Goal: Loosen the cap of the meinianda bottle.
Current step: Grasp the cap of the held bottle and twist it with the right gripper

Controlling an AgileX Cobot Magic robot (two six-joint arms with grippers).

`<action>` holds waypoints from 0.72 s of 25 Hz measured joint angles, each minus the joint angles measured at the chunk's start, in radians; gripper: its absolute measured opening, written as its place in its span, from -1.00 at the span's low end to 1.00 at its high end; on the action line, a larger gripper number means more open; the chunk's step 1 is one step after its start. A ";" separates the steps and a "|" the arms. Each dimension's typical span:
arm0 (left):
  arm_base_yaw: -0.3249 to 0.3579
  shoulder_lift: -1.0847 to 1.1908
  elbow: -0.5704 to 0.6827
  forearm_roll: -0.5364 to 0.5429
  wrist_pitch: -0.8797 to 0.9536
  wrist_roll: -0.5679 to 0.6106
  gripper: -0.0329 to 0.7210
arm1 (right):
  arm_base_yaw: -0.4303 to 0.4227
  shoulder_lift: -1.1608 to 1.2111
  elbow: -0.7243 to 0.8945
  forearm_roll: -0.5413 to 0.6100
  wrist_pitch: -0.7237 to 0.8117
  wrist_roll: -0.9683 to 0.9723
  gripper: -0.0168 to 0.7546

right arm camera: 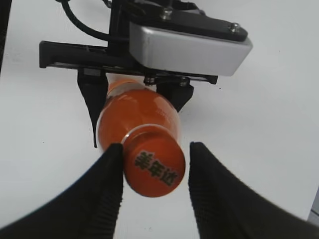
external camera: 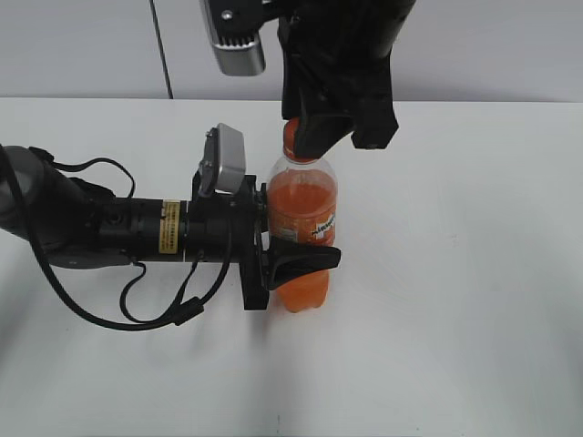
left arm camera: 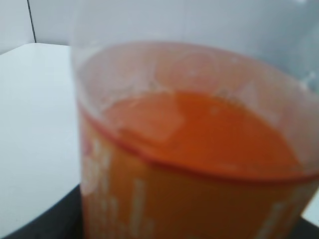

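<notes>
Orange cap point(right arm camera: 153, 168) sits between your right gripper point(right arm camera: 155, 181) fingers, one pad touching, the other just clear, so that grip looks released. Your left gripper point(external camera: 290, 264) clamps the meinianda bottle point(external camera: 302, 223) upright at its waist, steadying it mid-table point(external camera: 474, 273), well away from every edge. White tabletop, pale wall point(external camera: 91, 45) behind.

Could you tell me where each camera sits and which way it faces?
Exterior: slanting down; both arms, the left gripper clamping the slim clear plastic bottle of orange drink.
Left wrist: level, close on the bottle; dark gripper edge below.
Right wrist: looking down on the round orange cap between open right gripper fingers.
All share the bottle.
</notes>
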 joint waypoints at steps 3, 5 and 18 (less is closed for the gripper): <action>0.000 0.000 0.000 0.001 0.000 0.000 0.19 | 0.000 0.000 -0.001 0.001 0.000 0.034 -0.07; 0.000 0.000 0.000 0.002 0.000 0.000 0.19 | 0.000 0.000 -0.009 0.006 0.000 0.064 -0.05; 0.000 0.000 0.000 0.005 -0.003 0.007 0.19 | 0.000 -0.014 -0.072 0.109 -0.002 0.466 -0.04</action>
